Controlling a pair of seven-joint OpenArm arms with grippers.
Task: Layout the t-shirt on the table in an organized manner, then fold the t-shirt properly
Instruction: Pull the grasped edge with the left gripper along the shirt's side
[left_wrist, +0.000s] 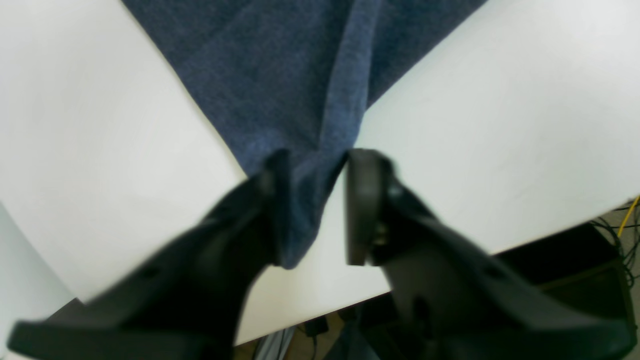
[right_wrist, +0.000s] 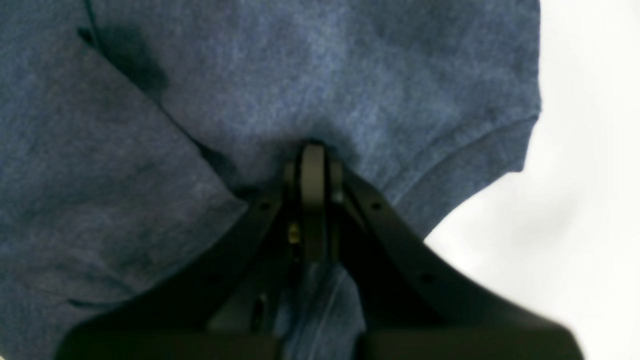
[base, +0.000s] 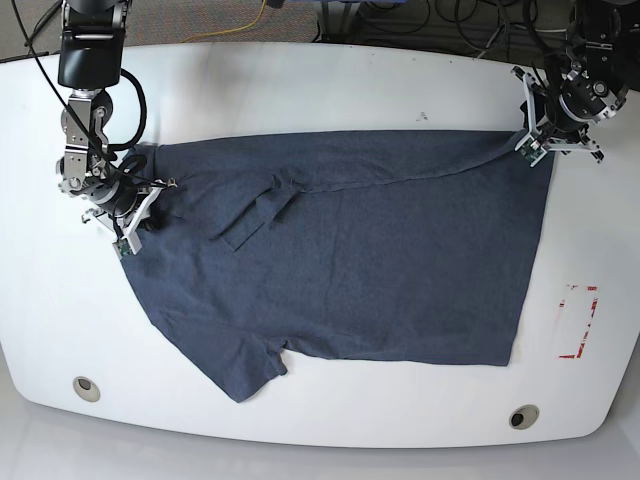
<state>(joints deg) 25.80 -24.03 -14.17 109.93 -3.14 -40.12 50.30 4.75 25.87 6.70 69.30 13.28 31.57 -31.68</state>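
Spread flat over most of the glossy white tabletop: dark navy-grey heathered t-shirt, plain side up, one sleeve pointing toward the near edge. Further back, at the shirt's shoulder end, black right gripper clamped tight on a pinch of cloth. At the far hem corner, black left gripper partly parted, cloth tip lying between its fingers.
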